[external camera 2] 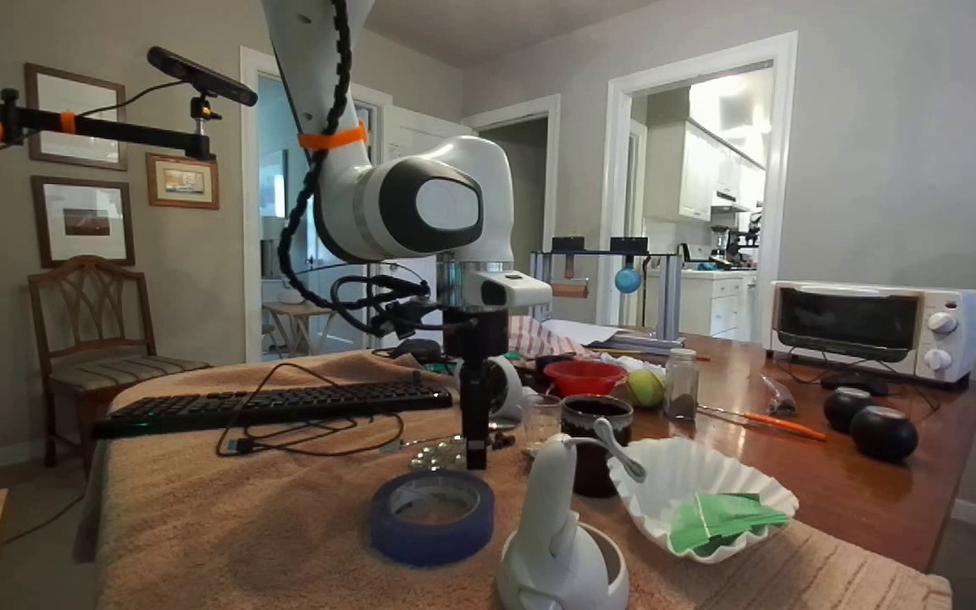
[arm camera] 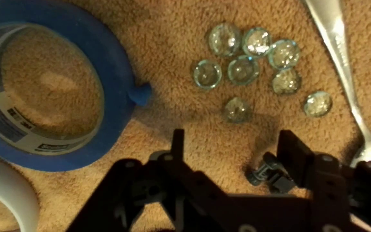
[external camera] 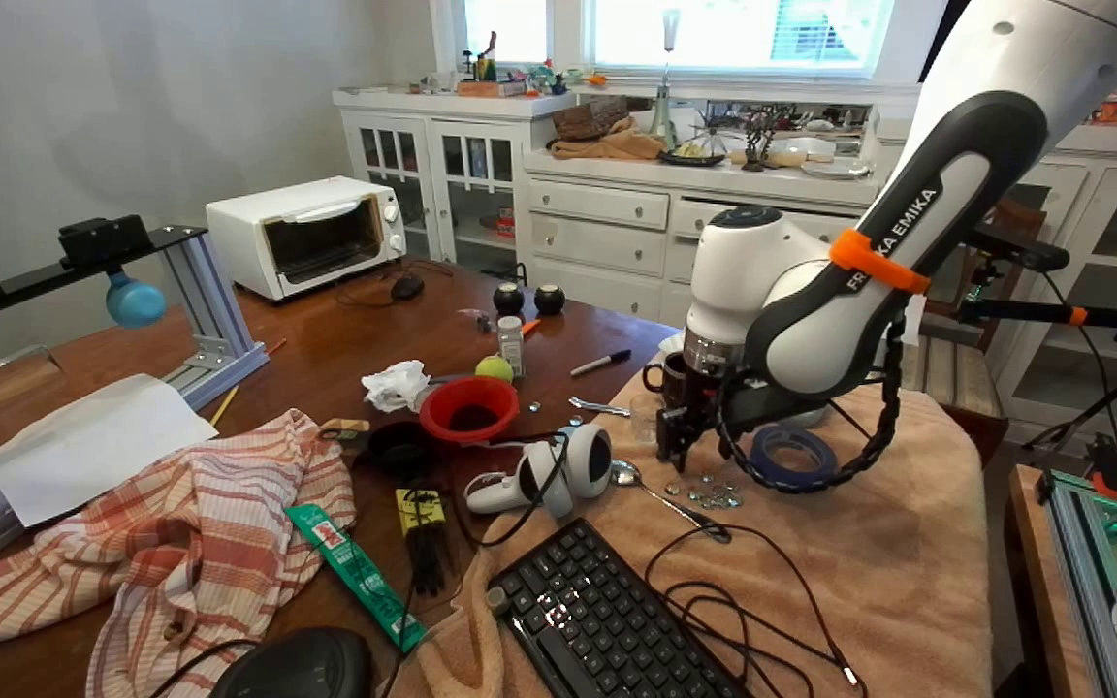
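Observation:
My gripper (arm camera: 233, 138) stands open low over the tan towel, its two dark fingers well apart in the wrist view. A small black toy-like part with wheel-shaped ends (arm camera: 266, 172) lies just inside the right-hand finger (arm camera: 293, 154), partly hidden by it; whether they touch I cannot tell. Beyond the fingertips lie several clear glass beads, the nearest one (arm camera: 238, 110) apart from the cluster (arm camera: 243, 70). A roll of blue tape (arm camera: 116, 80) lies flat to the left, with a white ring-shaped edge (arm camera: 18, 193) below it. At the right is a silver spoon (arm camera: 343, 58).
A dark mug (external camera 2: 594, 449) and a clear cup (external camera 2: 541, 419) stand close by the gripper. Around them are a white fluted bowl (external camera 2: 649, 474) holding a green packet, white controllers (external camera 2: 551, 542) (external camera: 588, 460), a keyboard (external camera: 607, 611), loose cables (external camera: 743, 620) and a red bowl (external camera: 442, 417).

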Controlling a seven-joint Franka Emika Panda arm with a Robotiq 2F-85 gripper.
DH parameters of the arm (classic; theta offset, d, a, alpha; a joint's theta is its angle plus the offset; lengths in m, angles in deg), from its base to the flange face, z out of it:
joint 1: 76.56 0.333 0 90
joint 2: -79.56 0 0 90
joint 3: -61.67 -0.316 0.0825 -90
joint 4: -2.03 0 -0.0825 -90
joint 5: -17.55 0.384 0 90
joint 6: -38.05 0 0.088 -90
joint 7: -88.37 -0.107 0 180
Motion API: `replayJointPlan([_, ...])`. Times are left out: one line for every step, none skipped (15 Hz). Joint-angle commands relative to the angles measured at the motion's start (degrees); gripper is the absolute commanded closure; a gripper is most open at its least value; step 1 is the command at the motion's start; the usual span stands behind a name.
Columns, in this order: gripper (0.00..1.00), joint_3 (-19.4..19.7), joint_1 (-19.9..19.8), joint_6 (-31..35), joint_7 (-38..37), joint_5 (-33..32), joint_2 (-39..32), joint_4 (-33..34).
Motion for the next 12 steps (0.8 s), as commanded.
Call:
replayJointPlan([0.28, 0.8, 1.1, -2.7, -1.7, -0.4, 3.1, -1.6])
replayJointPlan([0.31, 0.7, 1.0, -3.1, -1.9, -0.5, 3.3, -1.6])
replayJointPlan([0.32, 0.6, 1.0, -3.5, -2.2, -0.7, 3.3, -1.6])
replayJointPlan([0.35, 0.7, 1.0, -3.7, -2.6, -1.0, 3.4, -1.7])
replayJointPlan([0.35, 0.4, 1.0, -3.9, -2.8, -0.9, 3.4, -1.7])
replayJointPlan([0.38, 0.1, 0.9, -4.0, -2.9, -0.7, 3.4, -1.6])
replayJointPlan([0.37, -0.1, 0.9, -3.9, -3.1, -0.5, 3.2, -1.4])
replayJointPlan([0.41, -0.3, 1.0, -4.0, -3.5, -0.2, 2.8, -0.9])
replayJointPlan([0.42, -0.6, 1.1, -5.0, -4.1, 0.0, 2.6, -0.5])
replayJointPlan([0.47, -1.0, 1.0, -6.2, -4.4, 0.5, 2.7, -0.4])
replayJointPlan([0.49, -1.4, 0.9, -5.9, -4.8, 0.8, 2.7, -0.5])
replayJointPlan([0.55, -1.8, 0.9, -5.9, -5.1, 1.0, 2.7, -0.6])
